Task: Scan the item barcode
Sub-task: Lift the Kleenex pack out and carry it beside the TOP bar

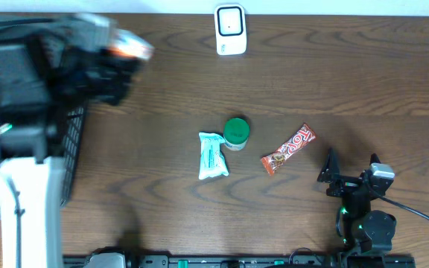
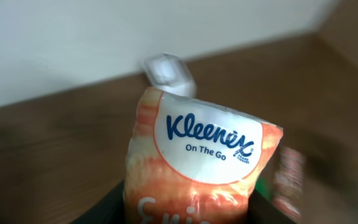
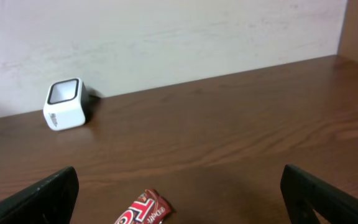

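1. While the left jaws stand narrowed on the lower end of the Kleenex pack (image 2: 197, 162), holding it off the counter (image 1: 162, 216), the pack's long axis runs out from them towards the far wall.
2. Seen from the left wrist, the scanner (image 2: 169, 74) lies just beyond the pack's top edge and a little to its left, partly hidden by it.
3. From overhead, the held pack is a blur at the far left, and the scanner (image 1: 230, 30) stands to its right along the far edge.
4. Only the logo face shows, so I cannot tell where the barcode sits. The coming move probably has to carry the pack rightward and set it down on the counter.
5. The right jaws gape wide and empty at the near right, well apart from the scanner.
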You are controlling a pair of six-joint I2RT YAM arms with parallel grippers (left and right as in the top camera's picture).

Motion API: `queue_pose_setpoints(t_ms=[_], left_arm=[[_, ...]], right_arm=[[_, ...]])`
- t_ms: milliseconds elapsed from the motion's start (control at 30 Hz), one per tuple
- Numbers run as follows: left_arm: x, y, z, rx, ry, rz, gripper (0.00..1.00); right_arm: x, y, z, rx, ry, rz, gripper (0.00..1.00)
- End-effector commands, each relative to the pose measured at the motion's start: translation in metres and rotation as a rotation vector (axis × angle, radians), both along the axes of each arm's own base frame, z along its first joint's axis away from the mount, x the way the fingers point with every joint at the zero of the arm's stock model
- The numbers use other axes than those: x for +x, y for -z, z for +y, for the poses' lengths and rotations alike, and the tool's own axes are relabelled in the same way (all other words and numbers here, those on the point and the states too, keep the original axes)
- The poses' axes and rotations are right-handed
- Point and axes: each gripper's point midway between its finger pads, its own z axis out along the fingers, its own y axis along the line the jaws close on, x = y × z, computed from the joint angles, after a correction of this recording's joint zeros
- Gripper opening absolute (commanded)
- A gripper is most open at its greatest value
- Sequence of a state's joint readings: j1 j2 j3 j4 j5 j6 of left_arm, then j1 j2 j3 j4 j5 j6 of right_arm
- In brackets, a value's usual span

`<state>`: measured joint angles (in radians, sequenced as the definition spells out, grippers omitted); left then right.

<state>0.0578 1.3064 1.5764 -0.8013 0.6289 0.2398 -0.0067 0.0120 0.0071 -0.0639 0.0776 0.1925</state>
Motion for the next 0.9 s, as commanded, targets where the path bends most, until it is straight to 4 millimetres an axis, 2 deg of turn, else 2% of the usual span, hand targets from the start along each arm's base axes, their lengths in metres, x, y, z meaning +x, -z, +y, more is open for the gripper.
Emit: queue_pose_setpoints(t_ms=[0, 100, 267, 500, 667, 767, 800, 867], left_arm=[[-0.003, 0.033, -0.076, 0.011, 0.247, 0.081, 0.43], [-0.003, 0.065, -0.117, 0.062, 0.362, 0.139, 0.43], [0.003, 0.118, -0.169, 0.161, 0.442, 0.214, 0.43], [-0.009, 0.171, -0.245, 0.204, 0.601, 0.241, 0.43], [-0.008, 0.215, -0.277, 0.282, 0.622, 0.246, 0.43], [-0.011, 0.246, -0.294, 0.3, 0.654, 0.272, 0.43], [-0.013, 0.268, -0.303, 0.313, 0.671, 0.292, 0.43], [-0.015, 0.285, -0.31, 0.323, 0.685, 0.308, 0.43]], right_arm=[[0.0, 0.0, 0.002, -0.014, -0.011, 0.001, 0.99], [0.0, 0.0, 0.002, -0.014, -0.011, 0.001, 0.99], [0.0, 0.0, 0.002, -0.014, -0.011, 0.001, 0.99], [0.0, 0.0, 0.002, -0.014, -0.011, 0.001, 0.99], [0.0, 0.0, 0.002, -0.014, -0.011, 0.001, 0.99], [0.0, 0.0, 0.002, -0.014, -0.011, 0.001, 0.99], [0.0, 0.0, 0.002, -0.014, -0.011, 0.001, 0.99], [0.0, 0.0, 0.002, -0.014, -0.011, 0.001, 0.99]])
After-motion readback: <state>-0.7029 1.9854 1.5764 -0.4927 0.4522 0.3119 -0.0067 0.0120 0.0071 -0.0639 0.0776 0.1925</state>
